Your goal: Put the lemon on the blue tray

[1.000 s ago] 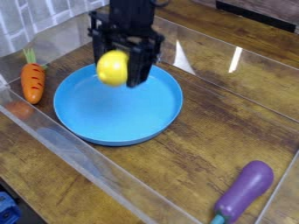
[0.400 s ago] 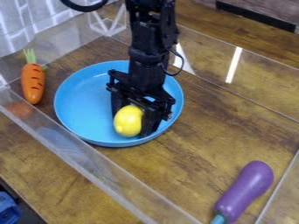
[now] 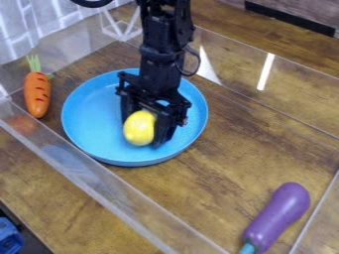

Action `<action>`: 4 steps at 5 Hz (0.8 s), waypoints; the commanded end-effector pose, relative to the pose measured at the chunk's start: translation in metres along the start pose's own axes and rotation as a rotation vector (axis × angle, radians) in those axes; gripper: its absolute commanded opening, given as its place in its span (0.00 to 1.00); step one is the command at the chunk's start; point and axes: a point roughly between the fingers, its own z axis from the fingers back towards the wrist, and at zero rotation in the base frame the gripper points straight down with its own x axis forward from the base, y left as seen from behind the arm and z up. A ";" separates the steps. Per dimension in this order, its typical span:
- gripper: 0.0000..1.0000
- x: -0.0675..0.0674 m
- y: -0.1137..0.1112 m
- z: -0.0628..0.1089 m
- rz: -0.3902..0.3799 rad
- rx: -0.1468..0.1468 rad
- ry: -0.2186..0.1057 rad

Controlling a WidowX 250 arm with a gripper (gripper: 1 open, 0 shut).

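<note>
The small bright-yellow oval lemon point(image 3: 141, 129) is inside the large round light-blue plastic tray point(image 3: 87, 113), in the part of the dish nearer to the transparent barrier point(image 3: 110, 187), and it is surrounded by the tray's raised rim. The black robot gripper point(image 3: 146, 111) comes down from the top of the view and is low over the tray, with its dark fingers right at the lemon, close against its upper side and its right side in the picture. The view is poor at this place, because the fingers are dark and partly hide the fruit; I cannot tell if the jaws are clenched on the lemon or released from it. The lemon seems to rest on the tray floor. An orange carrot with a green top point(image 3: 38, 91) lies outside the tray, near its left side in the picture, on the brown wooden table point(image 3: 219, 174). A purple elongated object with a blue-green end point(image 3: 277, 216) lies well apart from the tray, at the lower right of the picture. A blue object point(image 3: 10, 236) is partly visible at the lower left corner.
</note>
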 end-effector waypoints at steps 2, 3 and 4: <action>0.00 0.025 0.009 0.087 0.155 -0.001 -0.187; 0.00 0.026 0.021 0.085 0.129 -0.007 -0.174; 0.00 0.020 0.032 0.075 0.093 -0.008 -0.131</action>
